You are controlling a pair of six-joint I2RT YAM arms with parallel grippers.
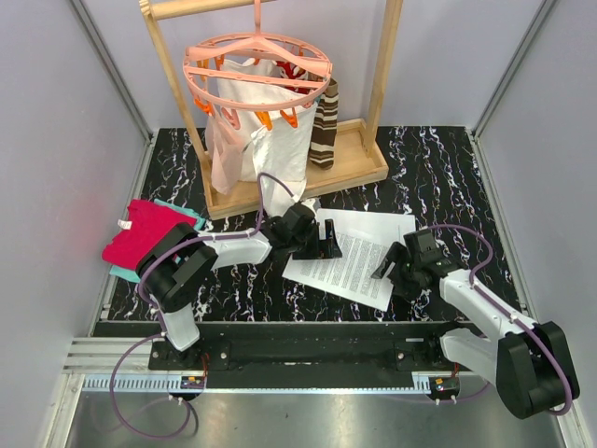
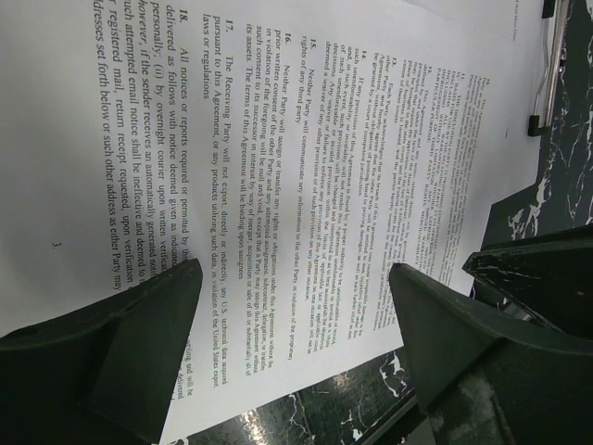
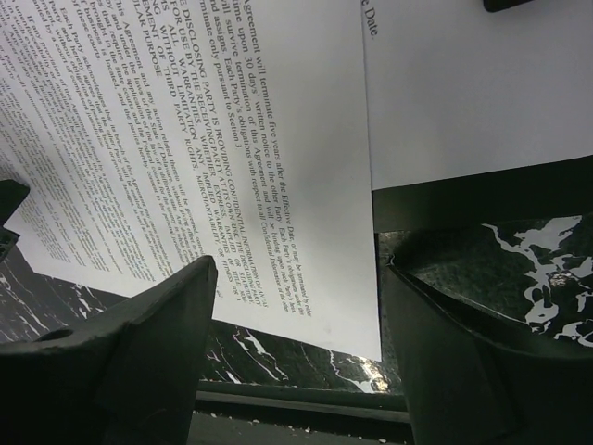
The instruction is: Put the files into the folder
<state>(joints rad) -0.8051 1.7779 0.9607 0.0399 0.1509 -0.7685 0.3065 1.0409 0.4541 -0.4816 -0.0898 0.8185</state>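
Note:
The files (image 1: pixel 350 259) are white printed sheets lying fanned on the black marbled table (image 1: pixel 438 168) in front of both arms. My left gripper (image 1: pixel 326 241) hovers over their left part, open; in the left wrist view its jaws (image 2: pixel 296 278) straddle the near edge of a printed sheet (image 2: pixel 278 167) with nothing held. My right gripper (image 1: pixel 394 266) stands at the sheets' right corner, also open (image 3: pixel 296 278), over a sheet's corner (image 3: pixel 278 167). A plain dark strip (image 3: pixel 482 190) under the upper sheet looks like the folder's edge; the rest of it is hidden.
A wooden rack (image 1: pixel 359 168) stands at the back with a pink clip hanger (image 1: pixel 256 65) and a white cloth bag (image 1: pixel 252 131). Red-and-teal folded cloths (image 1: pixel 145 233) lie at the left. Grey walls close in both sides.

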